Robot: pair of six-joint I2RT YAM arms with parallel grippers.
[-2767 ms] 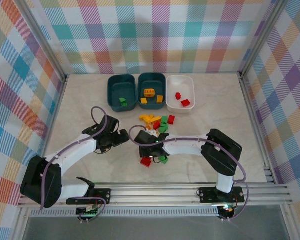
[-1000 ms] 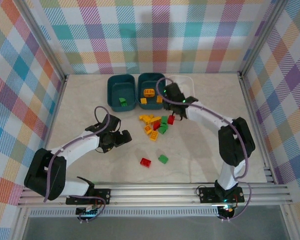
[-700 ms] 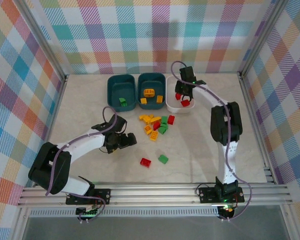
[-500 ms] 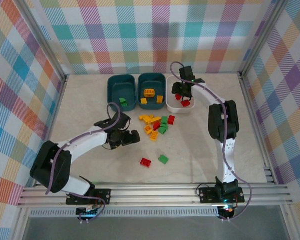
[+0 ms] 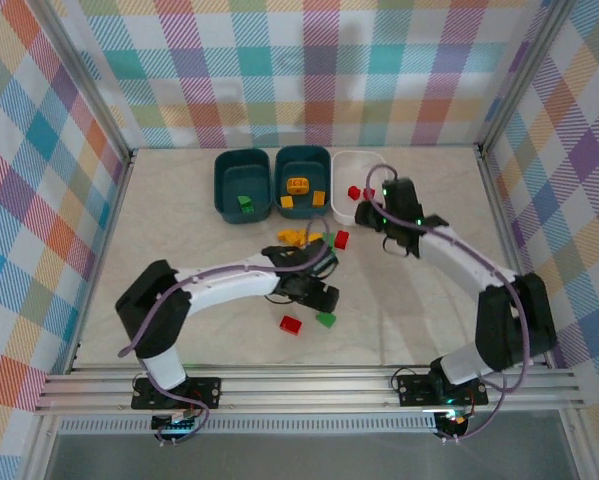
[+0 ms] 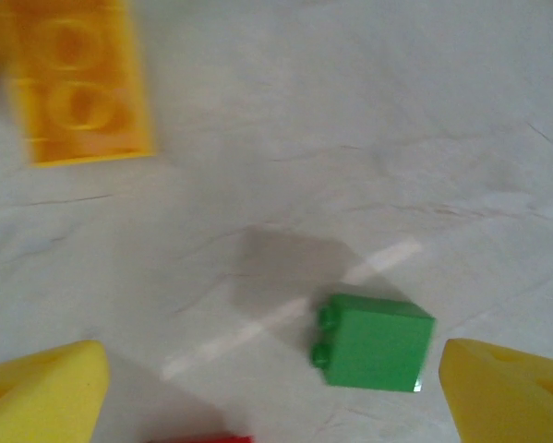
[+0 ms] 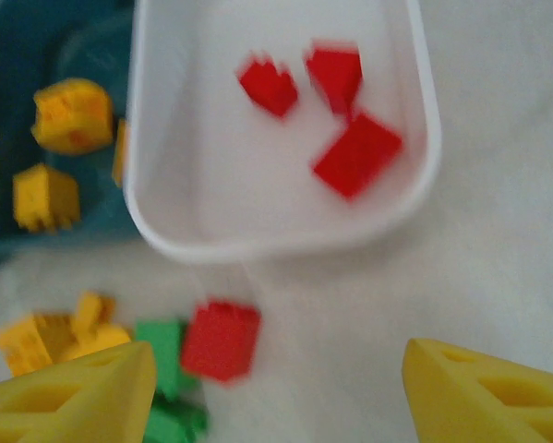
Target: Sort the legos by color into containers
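My left gripper [image 5: 319,298] hangs open and empty over the table's middle. Between its yellow fingertips [image 6: 38,392] lies a loose green lego [image 6: 373,341], the same brick as [image 5: 326,319], with a red lego [image 5: 291,323] beside it. A yellow plate lego [image 6: 78,88] lies further off. My right gripper [image 5: 375,212] is open and empty just in front of the white container [image 7: 276,242], which holds three red legos [image 7: 357,155]. The middle teal container [image 5: 302,160] holds yellow legos [image 7: 69,114]; the left teal container [image 5: 241,162] holds a green one [image 5: 245,203].
A mixed pile sits in front of the tubs: a red brick [image 7: 221,340], green bricks [image 7: 162,354] and yellow bricks [image 7: 43,338]. The left arm lies across the pile's near side. Plaid walls close in the back and both sides.
My left gripper has swept right across the table to the loose green and red bricks. My right gripper has opened and drawn back from the white tub, where a third red brick now lies.
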